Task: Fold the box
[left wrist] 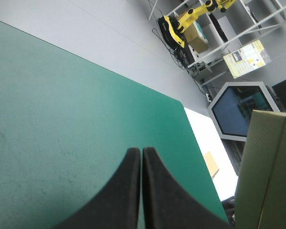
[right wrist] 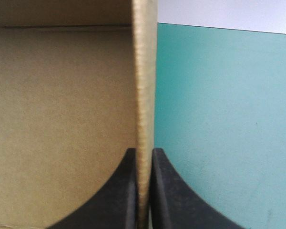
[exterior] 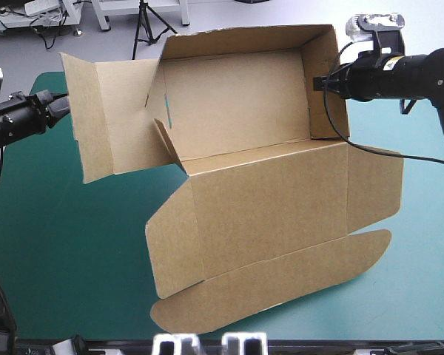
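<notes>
1. box (exterior: 259, 200) at mid surface (exterior: 66, 251) – open tray, back + r walls up, lid flat toward the near edge, rounded tuck flap close to that edge.
2. l side panel splayed outward, not tucked.
3. right claw (right wrist: 144, 152) clenched on the r wall's top edge, board pinched in it.
4. left claw (left wrist: 142, 150) clenched on nothing, over the far-l corner, just off the splayed panel's outer edge.
5. open room – wide bare surface l + near-l of box, narrower strip on its r.

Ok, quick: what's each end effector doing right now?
Left end effector: closed, holding nothing.
Right end effector: closed on a wall of the brown cardboard box.
</notes>
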### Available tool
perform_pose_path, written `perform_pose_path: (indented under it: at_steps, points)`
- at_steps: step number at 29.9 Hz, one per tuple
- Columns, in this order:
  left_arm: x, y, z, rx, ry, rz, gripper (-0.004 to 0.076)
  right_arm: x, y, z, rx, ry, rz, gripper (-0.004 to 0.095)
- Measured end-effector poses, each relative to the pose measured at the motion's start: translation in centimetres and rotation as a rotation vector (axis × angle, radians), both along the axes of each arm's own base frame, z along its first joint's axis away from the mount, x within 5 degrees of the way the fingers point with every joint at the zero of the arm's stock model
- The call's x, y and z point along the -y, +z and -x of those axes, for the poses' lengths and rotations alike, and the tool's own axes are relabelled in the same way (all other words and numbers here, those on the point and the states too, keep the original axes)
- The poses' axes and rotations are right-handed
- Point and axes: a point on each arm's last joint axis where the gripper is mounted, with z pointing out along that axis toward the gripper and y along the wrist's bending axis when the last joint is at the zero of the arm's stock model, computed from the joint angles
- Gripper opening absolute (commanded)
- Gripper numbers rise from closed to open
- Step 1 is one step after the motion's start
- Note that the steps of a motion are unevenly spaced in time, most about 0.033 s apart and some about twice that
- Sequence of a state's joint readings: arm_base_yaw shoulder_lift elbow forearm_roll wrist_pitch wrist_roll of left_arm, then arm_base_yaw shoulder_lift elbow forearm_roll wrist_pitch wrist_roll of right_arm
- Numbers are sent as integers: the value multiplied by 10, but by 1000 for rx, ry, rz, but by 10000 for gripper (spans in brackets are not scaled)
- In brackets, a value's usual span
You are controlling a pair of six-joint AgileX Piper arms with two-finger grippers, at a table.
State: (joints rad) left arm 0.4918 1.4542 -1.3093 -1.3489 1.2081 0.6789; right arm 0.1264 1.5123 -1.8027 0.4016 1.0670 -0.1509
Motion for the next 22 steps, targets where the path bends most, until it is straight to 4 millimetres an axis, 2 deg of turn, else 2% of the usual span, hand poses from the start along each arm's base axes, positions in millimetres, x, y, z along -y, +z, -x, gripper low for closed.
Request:
perform_pose_path:
  at_steps: [13,22]
  points:
    - [49,1,-6,2,-166,10,3,-2,1,-5,21,-1,-42,-17]
    - [65,22,11,74,-202,24,3,-4,-13,-20,-14,-4,-37,-17]
